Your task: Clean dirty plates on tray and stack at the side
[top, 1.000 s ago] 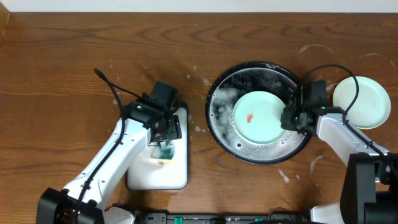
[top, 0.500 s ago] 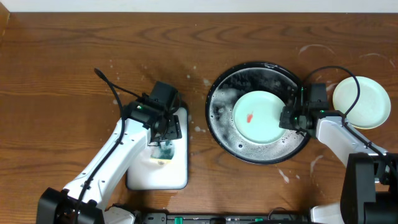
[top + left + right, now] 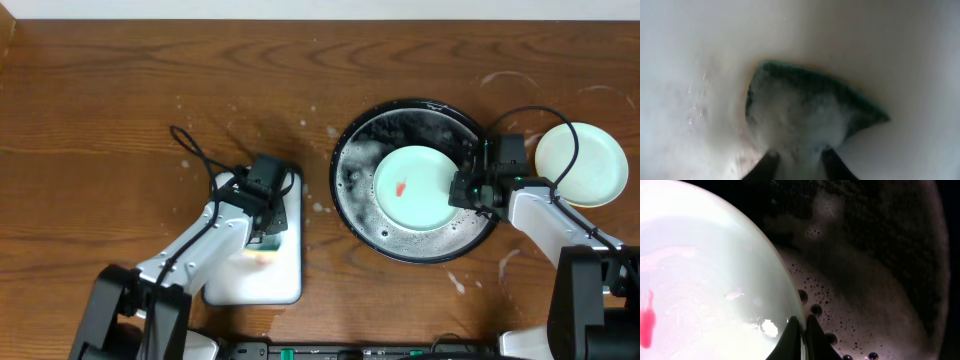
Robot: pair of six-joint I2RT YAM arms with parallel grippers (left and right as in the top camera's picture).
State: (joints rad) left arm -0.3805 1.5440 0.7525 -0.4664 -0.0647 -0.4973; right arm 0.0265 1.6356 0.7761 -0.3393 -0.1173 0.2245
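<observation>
**Table inventory, one moment**

1. Table – brown wood grain, with whitish soap streaks twd its far right corner.
2. Tray – lg round black, raised rim, foam inside. It sat right of the table's middle.
3. Mint plate – lay flat in the tray, nearer the tray's right rim, w/ a small red smear left of its centre. In the R wrist view the plate filled the left side, with bubbly foam beside it.
4. Second plate – pale, on bare wood by the table's right edge, just outside the tray. We could not tell whether it was one plate or a stack.
5. White dish – rectangular, near the table's front edge, left of the tray.
6. Sponge – green, foam-coated, in the white dish.
7. L claw – narrow, fingers pinching the sponge.
8. R claw – tips pressed together at the mint plate's right rim. We could not tell if the rim was betw. them.
</observation>
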